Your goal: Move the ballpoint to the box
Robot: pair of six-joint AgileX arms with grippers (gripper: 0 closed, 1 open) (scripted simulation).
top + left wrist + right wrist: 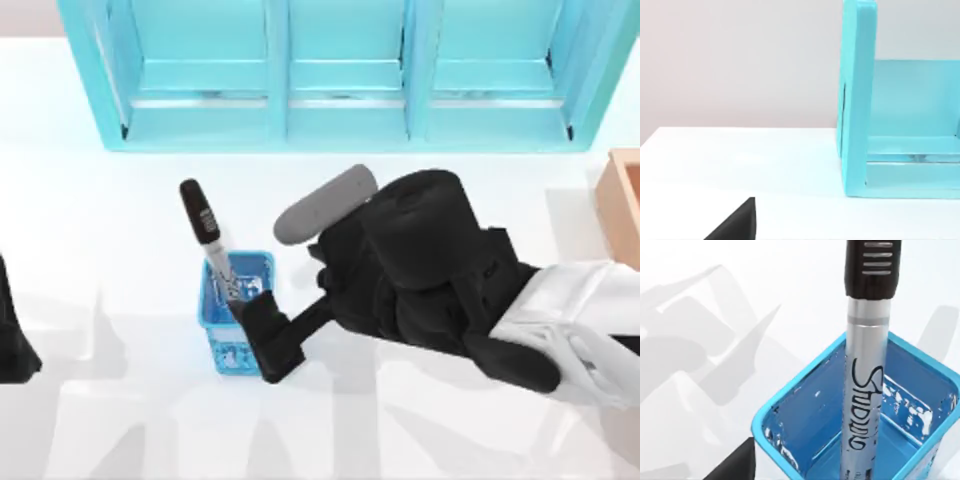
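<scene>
Now right gripper (240, 308), fingers unclear, beside ballpoint (205, 228) in blue holder (232, 330)

We see a white surface (120, 220). A big cyan shelf unit (345, 75) stands along its far edge. A small blue pen holder (235, 315) sits near the middle, and a tan-orange box (622, 205) rests at the right edge.

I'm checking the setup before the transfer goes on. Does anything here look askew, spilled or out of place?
Nothing is spilled or damaged. The ballpoint leans from the blue pen holder, black end toward the cyan shelf unit. The right gripper is at the holder; the box sits at the table's right edge. The left arm is parked left.
</scene>
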